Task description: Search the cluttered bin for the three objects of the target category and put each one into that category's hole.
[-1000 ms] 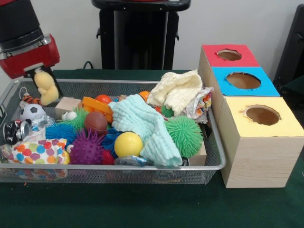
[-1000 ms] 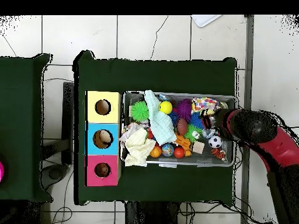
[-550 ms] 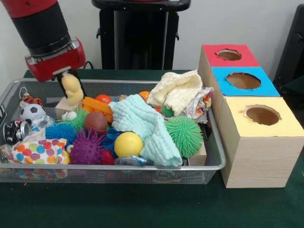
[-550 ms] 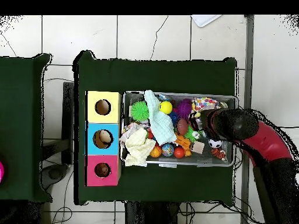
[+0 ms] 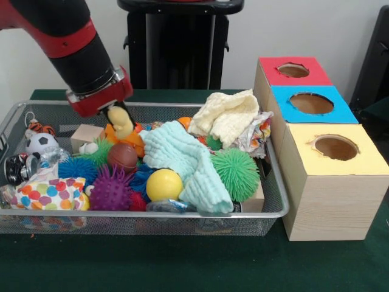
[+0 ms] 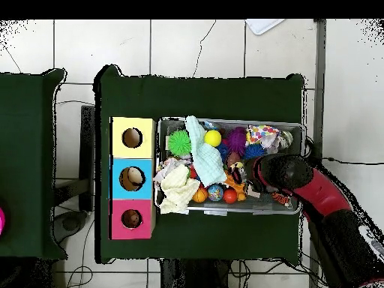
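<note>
- While the red and black arm (image 5: 79,48) slants down over the mesh bin (image 5: 276,201), the gripper (image 5: 121,121) is closed around a pale yellow plush toy (image 5: 123,124), which hangs directly beneath the wrist.
- The toy sits above the orange block (image 5: 124,139), just behind the brown ball (image 5: 122,156) and left of the mint cloth (image 5: 182,155).
- The three-hole box (image 5: 322,152) stands just right of the bin, well apart from the gripper, its red, blue and yellow tops each cut with a hole.
- From overhead, the arm (image 6: 300,180) covers the bin's right part, hiding most of the toy.
</note>
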Controlling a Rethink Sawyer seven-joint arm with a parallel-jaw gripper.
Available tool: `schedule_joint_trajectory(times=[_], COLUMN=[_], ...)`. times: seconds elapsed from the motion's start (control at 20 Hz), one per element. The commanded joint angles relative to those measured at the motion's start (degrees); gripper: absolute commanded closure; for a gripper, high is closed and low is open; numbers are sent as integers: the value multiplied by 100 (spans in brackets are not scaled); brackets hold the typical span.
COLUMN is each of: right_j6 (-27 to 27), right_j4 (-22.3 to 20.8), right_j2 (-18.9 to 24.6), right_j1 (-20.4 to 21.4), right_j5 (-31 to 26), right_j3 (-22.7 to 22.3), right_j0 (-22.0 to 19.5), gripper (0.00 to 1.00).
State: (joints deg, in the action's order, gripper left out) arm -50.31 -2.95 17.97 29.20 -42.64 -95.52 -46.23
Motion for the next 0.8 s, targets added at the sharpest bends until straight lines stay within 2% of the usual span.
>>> schedule_joint_trajectory(times=[0.05,0.25,0.45,0.65,0.8], right_j6=[-2151,-2245,-2258,-2368,-2564], right_j4=[855,1337,1643,1935,2203], right_j2=[-99,-101,-204,-248,-283], right_j1=[206,485,686,871,850], right_j5=[-244,-200,-128,-121,51], right_j3=[-1161,-1648,-1968,-2195,-2254], right_j0=[245,328,444,584,729], gripper=[100,100,100,100,100])
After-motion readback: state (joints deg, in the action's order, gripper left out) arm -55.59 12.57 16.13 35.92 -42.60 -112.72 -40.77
